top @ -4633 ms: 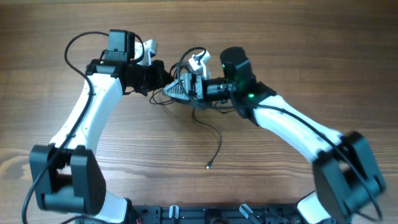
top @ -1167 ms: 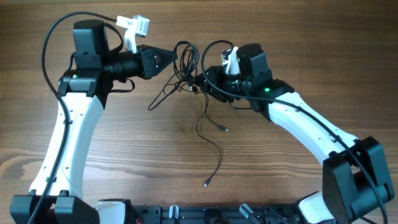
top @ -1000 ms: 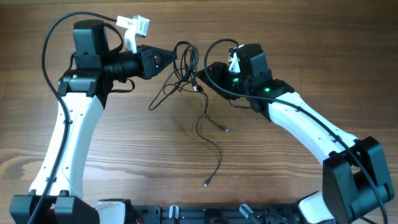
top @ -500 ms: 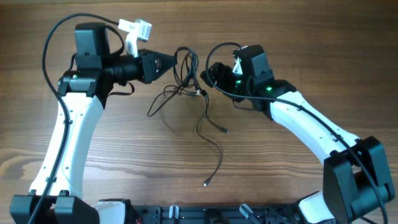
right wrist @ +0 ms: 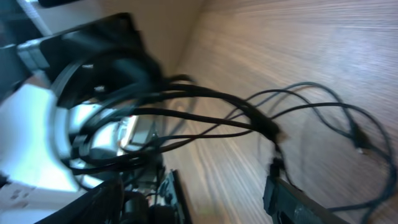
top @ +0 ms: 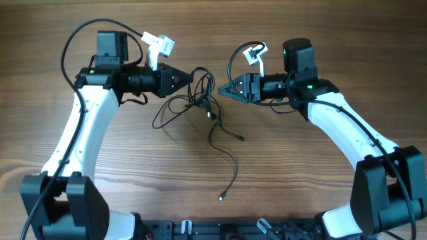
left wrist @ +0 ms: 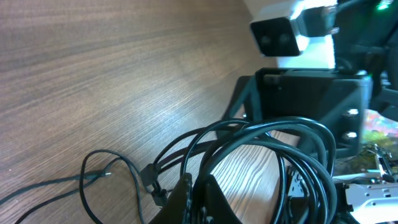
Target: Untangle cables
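The left pincer (top: 189, 79) is clamped on the looped cables (top: 203, 92), whose strands trail down over the wooden desk (top: 133, 160) to a small plug end (top: 222, 197). The right pincer (top: 222, 91) stands wide just beside the loops, gripping nothing.

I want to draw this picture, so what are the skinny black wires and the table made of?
The cables look like thin wire covered in smooth black plastic or rubber: they bend in soft loops and shine a little. The table looks like brown wood, or maybe a wood-print top: it has long grain stripes and a dull finish.
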Available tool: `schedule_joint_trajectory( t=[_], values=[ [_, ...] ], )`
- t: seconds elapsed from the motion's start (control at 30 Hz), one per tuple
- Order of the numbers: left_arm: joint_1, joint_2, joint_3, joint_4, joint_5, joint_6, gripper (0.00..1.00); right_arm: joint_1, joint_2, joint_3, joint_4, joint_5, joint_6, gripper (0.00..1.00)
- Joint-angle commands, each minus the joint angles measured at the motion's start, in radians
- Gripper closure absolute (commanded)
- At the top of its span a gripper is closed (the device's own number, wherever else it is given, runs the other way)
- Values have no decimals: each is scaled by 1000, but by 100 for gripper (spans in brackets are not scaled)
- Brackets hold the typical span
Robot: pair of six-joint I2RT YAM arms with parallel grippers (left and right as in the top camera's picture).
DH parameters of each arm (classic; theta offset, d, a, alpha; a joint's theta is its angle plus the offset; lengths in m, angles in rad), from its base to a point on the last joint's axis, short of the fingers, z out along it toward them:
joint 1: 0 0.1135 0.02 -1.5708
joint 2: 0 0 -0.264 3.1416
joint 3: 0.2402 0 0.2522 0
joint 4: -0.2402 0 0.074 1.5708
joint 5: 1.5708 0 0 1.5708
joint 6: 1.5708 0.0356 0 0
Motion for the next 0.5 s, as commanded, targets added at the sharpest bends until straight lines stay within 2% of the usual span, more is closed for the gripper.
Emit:
schedule_joint_trajectory(
  t=[0.0,0.1,0.23,0.47],
  values=[
    [-5,31,10,-12,13,20,96,-2,5,3,27,-68,8,27],
    [-4,49,10,-41,12,20,96,-2,5,3,73,-63,84,26],
    [-5,69,10,-76,13,11,96,-1,5,3,114,3,256,26],
    [-13,71,10,-76,13,-3,96,0,5,3,113,68,389,39]
  ],
)
